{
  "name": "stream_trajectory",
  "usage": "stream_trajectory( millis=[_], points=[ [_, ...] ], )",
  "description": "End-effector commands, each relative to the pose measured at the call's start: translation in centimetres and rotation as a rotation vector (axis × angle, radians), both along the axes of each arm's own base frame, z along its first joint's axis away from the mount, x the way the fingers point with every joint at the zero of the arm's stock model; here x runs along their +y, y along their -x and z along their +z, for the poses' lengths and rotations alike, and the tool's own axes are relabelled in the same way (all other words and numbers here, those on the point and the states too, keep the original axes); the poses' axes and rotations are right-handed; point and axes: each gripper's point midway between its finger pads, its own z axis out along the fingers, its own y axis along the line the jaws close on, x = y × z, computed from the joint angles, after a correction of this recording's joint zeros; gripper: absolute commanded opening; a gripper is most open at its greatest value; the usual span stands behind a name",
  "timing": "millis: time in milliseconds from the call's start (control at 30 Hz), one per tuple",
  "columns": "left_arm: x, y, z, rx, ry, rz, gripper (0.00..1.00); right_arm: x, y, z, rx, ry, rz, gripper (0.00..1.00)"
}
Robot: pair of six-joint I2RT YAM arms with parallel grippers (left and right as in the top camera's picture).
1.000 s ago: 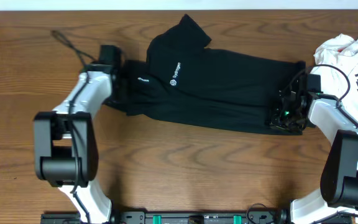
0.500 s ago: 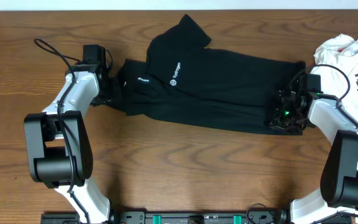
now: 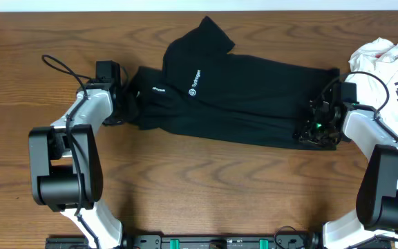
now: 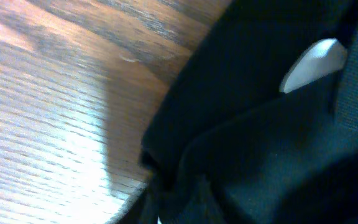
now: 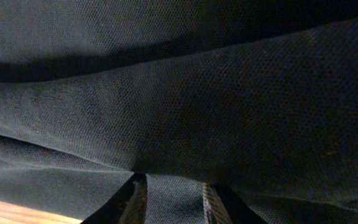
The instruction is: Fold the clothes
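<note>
A black short-sleeved shirt of soft fabric with small white logos (image 3: 247,104) lies spread across the middle of the brown wood-grain surface (image 3: 206,187), running from centre-left to the right, with one sleeve pointing toward the far edge.

The white-and-black left arm (image 3: 92,111) rises from its base at the near left, bends at the elbow and reaches forward and inward, so that the left tool (image 3: 124,107) sits at the shirt's left edge. The left wrist view is blurred: dark cloth, a small white patch (image 4: 316,62) and bare wood. This tool is almost closed; whether it is opening, closing or still cannot be told.

The right arm (image 3: 365,131) reaches up from the near right and turns inward, placing the right tool (image 3: 313,131) low on the shirt's right end. In the right wrist view its two dark fingertips (image 5: 135,196) stand narrowly apart against folded black cloth. Whether they pinch it cannot be told.

A crumpled white garment with black print (image 3: 392,59) lies at the far right, beside the right arm.
</note>
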Motion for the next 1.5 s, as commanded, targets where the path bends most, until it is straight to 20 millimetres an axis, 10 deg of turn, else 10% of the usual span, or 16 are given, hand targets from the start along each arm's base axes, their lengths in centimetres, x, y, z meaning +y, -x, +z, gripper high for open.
stream_trajectory(
  millis=[0, 533, 1100, 1467],
  points=[
    [0.3, 2.8, -2.1, 0.108, -0.013, 0.021, 0.06, -3.5, 4.3, -3.9, 0.176, 0.198, -0.009, 0.31],
    [0.2, 10.2, -1.5, 0.403, -0.011, 0.241, 0.06, -3.5, 4.5, -3.9, 0.184, 0.196, -0.009, 0.36],
    [-1.0, 7.4, 12.3, -0.07, 0.084, 0.205, 0.15, -4.0, 1.0, 1.0, 0.124, 0.2, -0.034, 0.58],
    [-1.6, 9.5, 12.7, -0.016, 0.099, 0.174, 0.32, -4.0, 0.7, 0.9, 0.109, 0.202, -0.041, 0.64]
  ],
)
